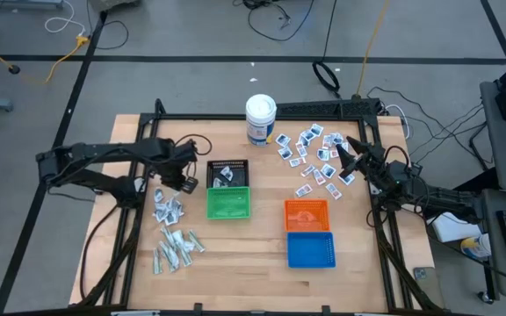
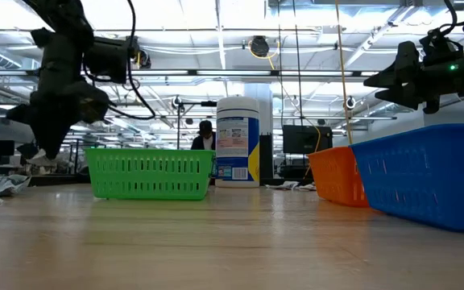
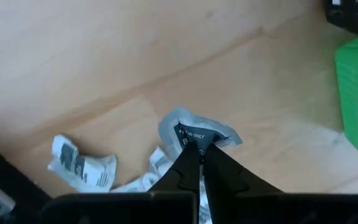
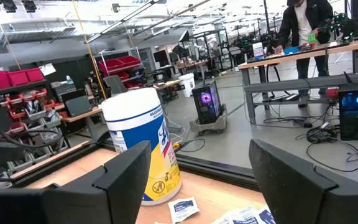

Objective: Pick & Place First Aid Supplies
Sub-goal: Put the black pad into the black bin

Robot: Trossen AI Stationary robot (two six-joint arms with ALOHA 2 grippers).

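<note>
Only legible print was on the crumpled grey-white wrapped packet [image 3: 194, 134] seen in the left wrist view: white letters "ONLY" on its dark panel, with a partial "B" on the line below. The white cylindrical canister with the blue-yellow label [image 4: 143, 152] carried print, but none of it could be read.

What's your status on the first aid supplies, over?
Left tool shut on a grey packet, above the left pile. Right tool open, hovering over the white squares by the canister. Nothing blocking the green basket.
</note>
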